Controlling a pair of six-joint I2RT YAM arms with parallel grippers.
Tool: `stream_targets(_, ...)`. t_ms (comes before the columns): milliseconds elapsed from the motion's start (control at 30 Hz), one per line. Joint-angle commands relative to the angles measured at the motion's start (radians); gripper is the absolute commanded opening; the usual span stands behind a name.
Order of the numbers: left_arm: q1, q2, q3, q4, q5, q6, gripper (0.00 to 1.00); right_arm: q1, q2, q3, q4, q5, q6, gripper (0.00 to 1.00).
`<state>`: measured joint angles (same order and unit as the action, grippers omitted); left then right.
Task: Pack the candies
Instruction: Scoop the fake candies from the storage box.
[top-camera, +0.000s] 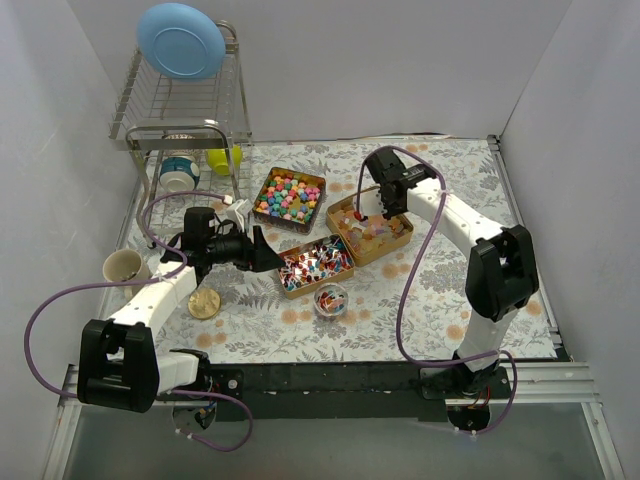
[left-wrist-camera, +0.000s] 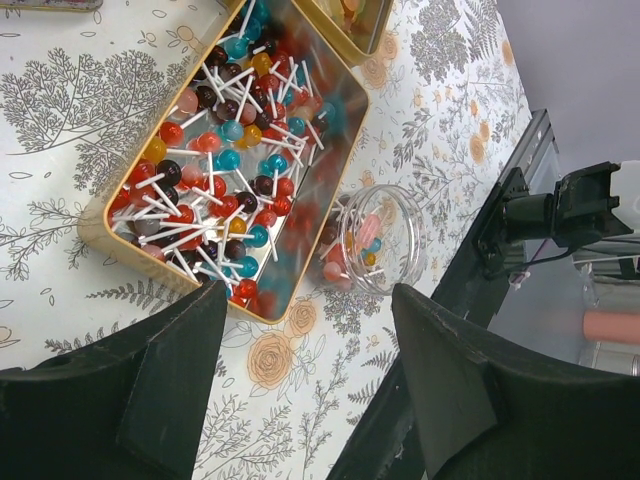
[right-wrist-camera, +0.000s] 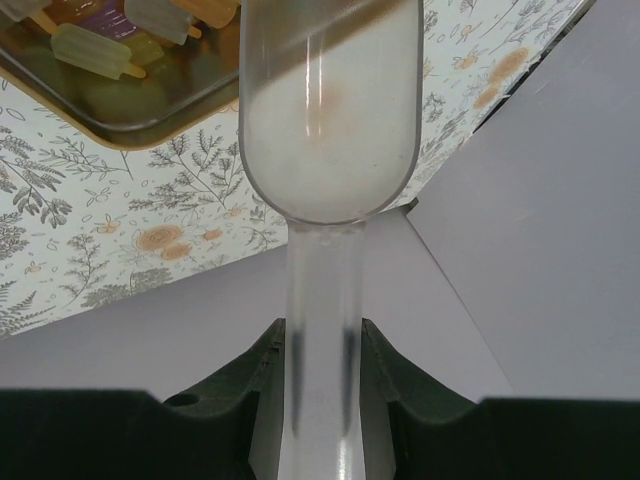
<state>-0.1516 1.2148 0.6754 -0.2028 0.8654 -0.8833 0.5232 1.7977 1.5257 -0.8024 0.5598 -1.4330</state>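
Three gold tins hold the candies: multicoloured lumps (top-camera: 289, 195), red, blue and white stick pieces (top-camera: 316, 265) and orange-yellow gummies (top-camera: 370, 228). A small clear jar (top-camera: 331, 299) with a few candies stands in front of the middle tin. My left gripper (top-camera: 264, 250) is open and empty, just left of the stick-candy tin (left-wrist-camera: 235, 160), with the jar (left-wrist-camera: 375, 238) beyond its fingers. My right gripper (top-camera: 386, 203) is shut on the handle of a clear plastic scoop (right-wrist-camera: 330, 120), held over the gummy tin (right-wrist-camera: 100, 70). The scoop bowl looks empty.
A round gold lid (top-camera: 204, 303) and a cream mug (top-camera: 124, 267) sit at the left. A wire dish rack (top-camera: 180, 110) with a blue plate (top-camera: 181, 40) stands at the back left. White walls close in both sides. The table's black front rail (left-wrist-camera: 520, 215) is near the jar.
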Motion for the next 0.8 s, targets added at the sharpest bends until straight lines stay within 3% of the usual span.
stream_targets(0,0.007,-0.031,-0.014,0.025,0.02,-0.005,0.66,-0.008,-0.067,-0.027,-0.055,0.089,-0.786,0.01)
stream_targets(433,0.037,-0.087,-0.059,0.036,0.026,-0.025,0.66,-0.009,-0.169,-0.272,0.055,0.206,-0.92,0.01)
stream_targets(767,0.064,-0.104,-0.076,0.039,0.035,-0.048,0.66,0.034,-0.089,-0.263,0.103,0.221,-0.922,0.01)
